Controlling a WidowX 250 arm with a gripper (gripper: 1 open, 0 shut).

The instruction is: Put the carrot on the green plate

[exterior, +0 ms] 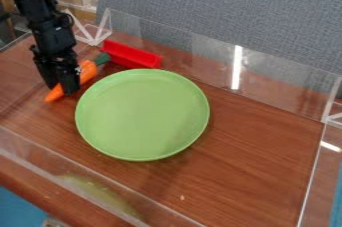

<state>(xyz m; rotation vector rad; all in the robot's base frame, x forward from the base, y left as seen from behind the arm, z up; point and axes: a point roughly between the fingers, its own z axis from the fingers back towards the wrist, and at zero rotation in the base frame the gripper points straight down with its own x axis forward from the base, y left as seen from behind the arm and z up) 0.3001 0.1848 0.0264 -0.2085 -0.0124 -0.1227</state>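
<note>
The orange carrot (83, 70) lies slanted on the wooden table just left of the green plate (143, 113). Its pointed tip (55, 96) faces the lower left and its dark green stub faces the red block. My black gripper (59, 74) points down onto the carrot's middle, with one finger on each side of it. At this size I cannot make out whether the fingers press on the carrot. The large, round plate has nothing on it.
A red rectangular block (131, 53) lies behind the plate, close to the carrot's top. Clear acrylic walls (267, 66) fence the wooden table on all sides. A grey panel stands behind them.
</note>
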